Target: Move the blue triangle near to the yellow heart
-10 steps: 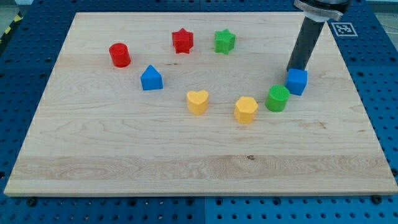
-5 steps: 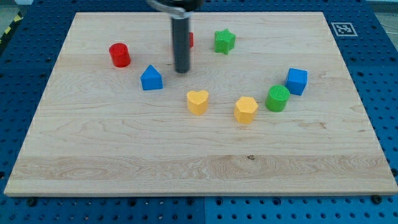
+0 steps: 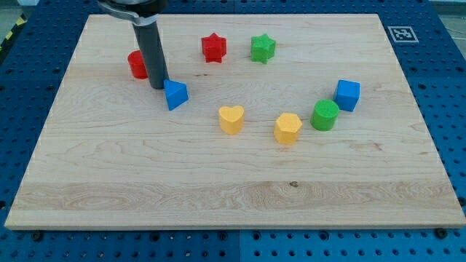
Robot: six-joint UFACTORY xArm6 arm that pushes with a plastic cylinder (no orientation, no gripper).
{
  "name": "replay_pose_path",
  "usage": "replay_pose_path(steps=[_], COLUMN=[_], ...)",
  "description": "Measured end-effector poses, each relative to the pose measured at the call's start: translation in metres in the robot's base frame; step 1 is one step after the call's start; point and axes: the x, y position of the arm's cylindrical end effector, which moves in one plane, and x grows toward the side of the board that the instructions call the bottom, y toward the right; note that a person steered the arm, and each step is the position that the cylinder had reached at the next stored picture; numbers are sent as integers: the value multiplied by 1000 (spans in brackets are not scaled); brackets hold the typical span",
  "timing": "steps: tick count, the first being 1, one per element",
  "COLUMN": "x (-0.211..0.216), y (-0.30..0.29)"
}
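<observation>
The blue triangle point(image 3: 175, 94) lies on the wooden board point(image 3: 233, 182), left of centre. The yellow heart point(image 3: 231, 119) lies to its lower right, a short gap away. My tip point(image 3: 156, 86) rests on the board right against the blue triangle's upper left side. The dark rod rises from there to the view's top and covers part of the red cylinder point(image 3: 137, 64).
A red star point(image 3: 213, 48) and a green star point(image 3: 262, 48) lie near the top. A yellow hexagon point(image 3: 287, 128), a green cylinder point(image 3: 325, 115) and a blue cube point(image 3: 347, 95) form an arc on the right.
My tip swept from beside the blue cube at the right, across the board, to the blue triangle's upper left side. The triangle has turned and shifted slightly.
</observation>
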Motion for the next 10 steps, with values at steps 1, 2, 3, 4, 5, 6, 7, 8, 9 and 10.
replay_pose_path(steps=[1,2,3,4,5,6,7,8,9,10], x=[14,18,18,18,25,26,26,35,35,35], y=[12,31,31,31,33,37,2,-1,15,31])
